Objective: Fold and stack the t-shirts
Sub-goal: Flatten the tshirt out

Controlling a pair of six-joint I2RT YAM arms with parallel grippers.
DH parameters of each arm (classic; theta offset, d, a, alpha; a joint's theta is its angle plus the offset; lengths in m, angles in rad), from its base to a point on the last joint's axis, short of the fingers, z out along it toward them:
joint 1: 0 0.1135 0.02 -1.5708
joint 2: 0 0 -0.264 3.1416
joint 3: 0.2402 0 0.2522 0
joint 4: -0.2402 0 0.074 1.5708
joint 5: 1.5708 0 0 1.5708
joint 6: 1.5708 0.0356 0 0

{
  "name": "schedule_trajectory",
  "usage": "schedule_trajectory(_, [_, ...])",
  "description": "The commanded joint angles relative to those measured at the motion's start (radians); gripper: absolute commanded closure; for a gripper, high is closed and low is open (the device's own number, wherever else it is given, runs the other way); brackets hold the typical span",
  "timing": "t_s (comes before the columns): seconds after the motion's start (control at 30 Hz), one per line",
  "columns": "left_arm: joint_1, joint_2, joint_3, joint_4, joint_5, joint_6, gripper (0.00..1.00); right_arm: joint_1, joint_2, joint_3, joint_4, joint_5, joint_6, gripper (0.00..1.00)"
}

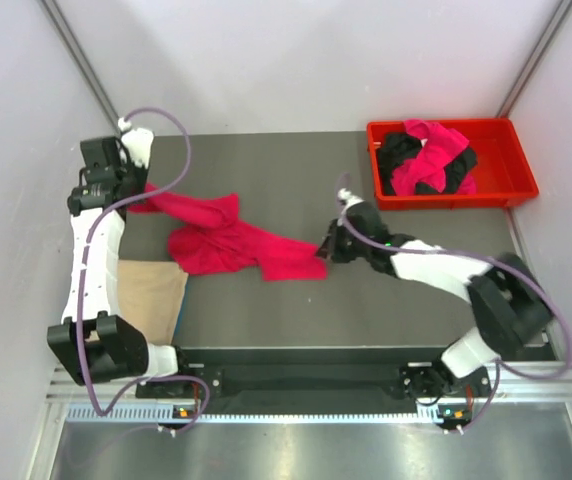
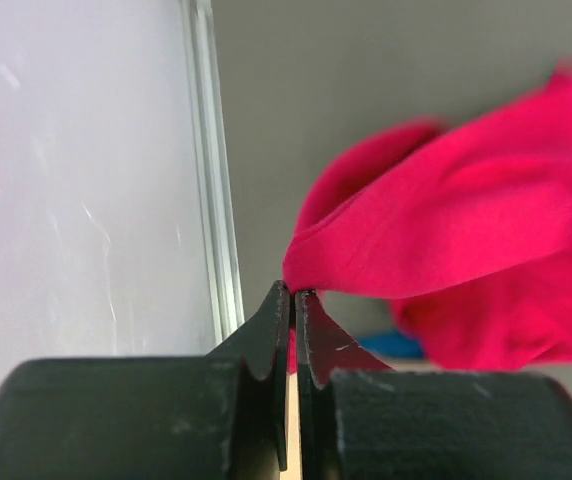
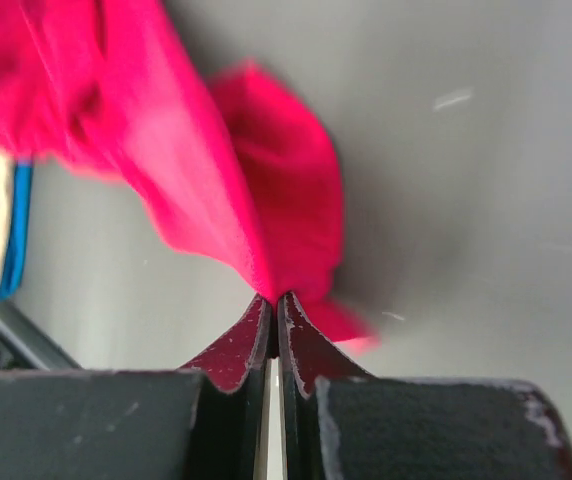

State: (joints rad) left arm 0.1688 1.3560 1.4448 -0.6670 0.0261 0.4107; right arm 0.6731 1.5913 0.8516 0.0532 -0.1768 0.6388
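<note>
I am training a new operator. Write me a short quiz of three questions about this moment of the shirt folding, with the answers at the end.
1. True or false: the left gripper and the right gripper are both shut on the pink t-shirt.
2. Where does the tan t-shirt lie?
A. under the right arm
B. at the near left corner of the table
C. on top of the pink t-shirt
3. Which two colours does the heap of clothes in the red tray show?

Key:
1. True.
2. B.
3. Black and pink.
</note>
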Motion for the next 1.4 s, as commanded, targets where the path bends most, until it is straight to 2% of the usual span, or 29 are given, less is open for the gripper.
schedule_trajectory(0.0, [0.028, -0.038, -0.079, -0.122, 0.015, 0.120, 1.00, -0.063, -0.180, -0.022, -0.152, 0.062, -0.097, 1.00])
schedule_trajectory(0.13, [0.028, -0.051, -0.191, -0.241, 0.018, 0.253, 1.00, -0.082, -0.316, -0.062, -0.309, 0.082, -0.140, 1.00])
schedule_trajectory(0.23, [0.025, -0.044, -0.234, -0.336, -0.015, 0.344, 1.00, -0.108, -0.425, -0.092, -0.417, 0.120, -0.152, 1.00])
schedule_trajectory(0.3, [0.026, -0.028, -0.236, -0.388, 0.017, 0.417, 0.98, -0.125, -0.467, -0.100, -0.479, 0.137, -0.171, 1.00])
schedule_trajectory(0.37, [0.014, -0.002, -0.210, -0.472, 0.099, 0.477, 0.87, -0.129, -0.499, -0.100, -0.506, 0.145, -0.182, 1.00])
schedule_trajectory(0.4, [0.005, 0.005, -0.192, -0.467, 0.188, 0.485, 0.65, -0.130, -0.502, -0.102, -0.507, 0.149, -0.186, 1.00])
schedule_trajectory(0.47, [-0.050, 0.035, -0.120, -0.354, 0.247, 0.423, 0.50, -0.135, -0.501, -0.103, -0.497, 0.155, -0.188, 1.00])
schedule_trajectory(0.53, [-0.142, 0.098, -0.024, -0.222, 0.284, 0.282, 0.42, -0.139, -0.490, -0.102, -0.474, 0.155, -0.189, 1.00])
schedule_trajectory(0.63, [-0.253, 0.190, 0.113, -0.126, 0.301, 0.119, 0.41, -0.142, -0.473, -0.102, -0.470, 0.157, -0.195, 1.00])
schedule_trajectory(0.67, [-0.320, 0.257, 0.141, -0.094, 0.291, 0.081, 0.41, -0.145, -0.473, -0.103, -0.467, 0.157, -0.195, 1.00])
schedule_trajectory(0.73, [-0.417, 0.372, 0.216, -0.016, 0.223, -0.005, 0.41, -0.152, -0.481, -0.117, -0.460, 0.163, -0.192, 1.00])
schedule_trajectory(0.83, [-0.514, 0.504, 0.331, -0.016, 0.144, -0.052, 0.42, -0.162, -0.502, -0.144, -0.437, 0.168, -0.177, 1.00])
schedule_trajectory(0.93, [-0.574, 0.708, 0.457, -0.063, 0.089, -0.090, 0.43, -0.170, -0.502, -0.157, -0.420, 0.157, -0.169, 1.00])
schedule_trajectory(1.13, [-0.597, 0.934, 0.664, -0.155, 0.023, -0.167, 0.48, -0.176, -0.485, -0.169, -0.400, 0.131, -0.168, 1.00])
schedule_trajectory(1.27, [-0.607, 0.954, 0.649, -0.193, 0.052, -0.182, 0.51, -0.176, -0.485, -0.178, -0.389, 0.128, -0.168, 1.00])
schedule_trajectory(1.37, [-0.618, 0.953, 0.605, -0.218, 0.017, -0.193, 0.53, -0.178, -0.487, -0.175, -0.392, 0.137, -0.172, 1.00])
